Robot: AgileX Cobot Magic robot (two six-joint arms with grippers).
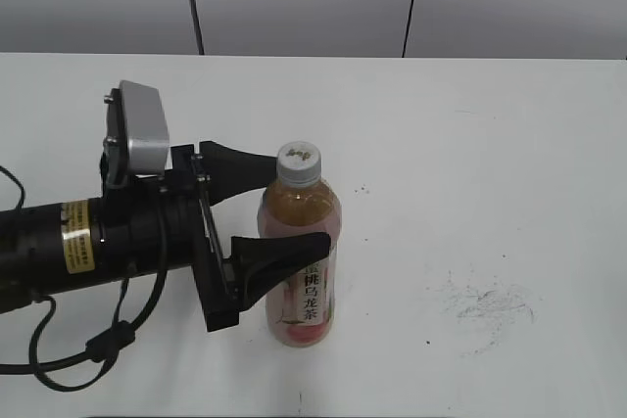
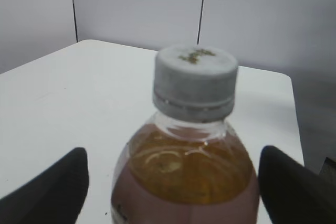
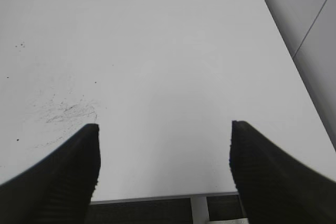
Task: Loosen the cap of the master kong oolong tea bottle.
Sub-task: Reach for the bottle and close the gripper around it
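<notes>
The master kong oolong tea bottle (image 1: 306,291) stands upright on the white table, amber tea inside, its pink-and-white label facing me. Its grey-white cap (image 1: 299,161) with a small dark mark is on the neck. My left gripper (image 1: 294,205) is open, one black finger on each side of the bottle's shoulder, below the cap. In the left wrist view the bottle (image 2: 189,174) and cap (image 2: 195,80) fill the middle, with a gap between the left finger and the bottle (image 2: 173,156). My right gripper (image 3: 165,129) is open and empty over bare table, outside the exterior view.
The white table (image 1: 470,144) ends at a grey wall behind. Dark scuff marks (image 1: 490,302) lie right of the bottle, also in the right wrist view (image 3: 68,111). The table's edge (image 3: 157,196) runs just under the right fingers. A black cable (image 1: 59,364) loops below the left arm.
</notes>
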